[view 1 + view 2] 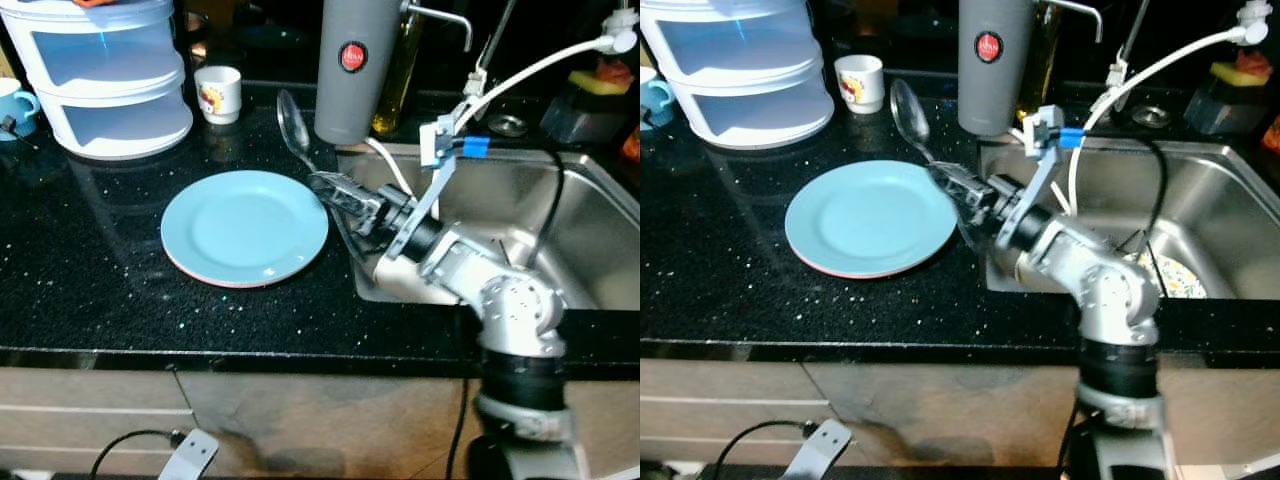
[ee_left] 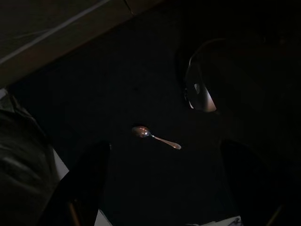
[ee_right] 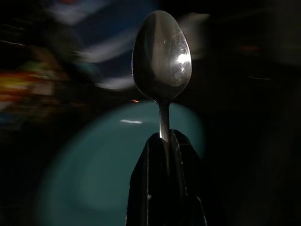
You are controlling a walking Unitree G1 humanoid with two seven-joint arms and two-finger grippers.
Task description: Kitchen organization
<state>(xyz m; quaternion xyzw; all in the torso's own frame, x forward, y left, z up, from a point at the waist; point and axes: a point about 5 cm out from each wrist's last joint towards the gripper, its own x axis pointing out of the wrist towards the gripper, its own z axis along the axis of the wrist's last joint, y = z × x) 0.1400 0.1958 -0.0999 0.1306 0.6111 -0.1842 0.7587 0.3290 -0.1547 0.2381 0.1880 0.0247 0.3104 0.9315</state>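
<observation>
My right gripper (image 1: 338, 188) is shut on the handle of a large silver spoon (image 1: 292, 124), whose bowl points up and away over the black counter. It hovers at the right rim of a light blue plate (image 1: 243, 226) lying flat on the counter. In the right wrist view the spoon (image 3: 162, 54) stands straight out of the closed fingers (image 3: 162, 174) with the blurred plate (image 3: 94, 179) behind it. The left wrist view is dark and shows a small spoon (image 2: 153, 136) on a dark floor.
A steel sink (image 1: 520, 215) lies right of the plate, with a patterned dish (image 1: 1170, 275) inside. A grey bottle (image 1: 352, 65) and an oil bottle (image 1: 399, 70) stand behind. A white tiered container (image 1: 105, 75), a white mug (image 1: 218, 93) and a blue cup (image 1: 12, 105) stand at back left.
</observation>
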